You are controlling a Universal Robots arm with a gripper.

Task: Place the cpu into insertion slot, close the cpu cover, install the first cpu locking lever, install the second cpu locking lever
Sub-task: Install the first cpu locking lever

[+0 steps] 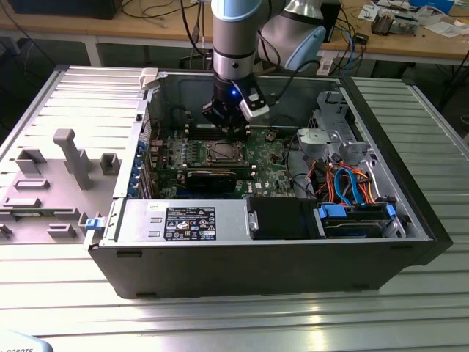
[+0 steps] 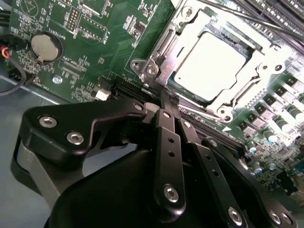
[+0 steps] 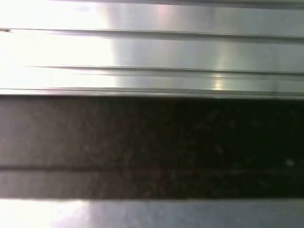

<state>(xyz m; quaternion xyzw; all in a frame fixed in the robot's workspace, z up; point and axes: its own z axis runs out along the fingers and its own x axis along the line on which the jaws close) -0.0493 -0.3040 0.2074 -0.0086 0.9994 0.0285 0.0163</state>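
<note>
One cpu (image 2: 209, 64), silver-grey metal top, bright under glare, sits in socket on motherboard (image 2: 95, 42) mid-case. One cpu cover (image 2: 259, 76), thin silver frame, lies down around it, chip showing through window. One gripper (image 2: 166, 102) hangs just beside socket edge, jaws pressed together, nothing between them. Open pc case (image 1: 410, 213) sits on ribbed metal worktop (image 1: 220, 323).

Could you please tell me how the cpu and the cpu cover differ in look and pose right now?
The cpu is a solid, bright, unbroken square; the cpu cover is an open metal frame with a window. The cpu sits inside, showing through that window; the cpu cover lies around and over its edges. Both are silver-grey and lie flat in the socket.
</note>
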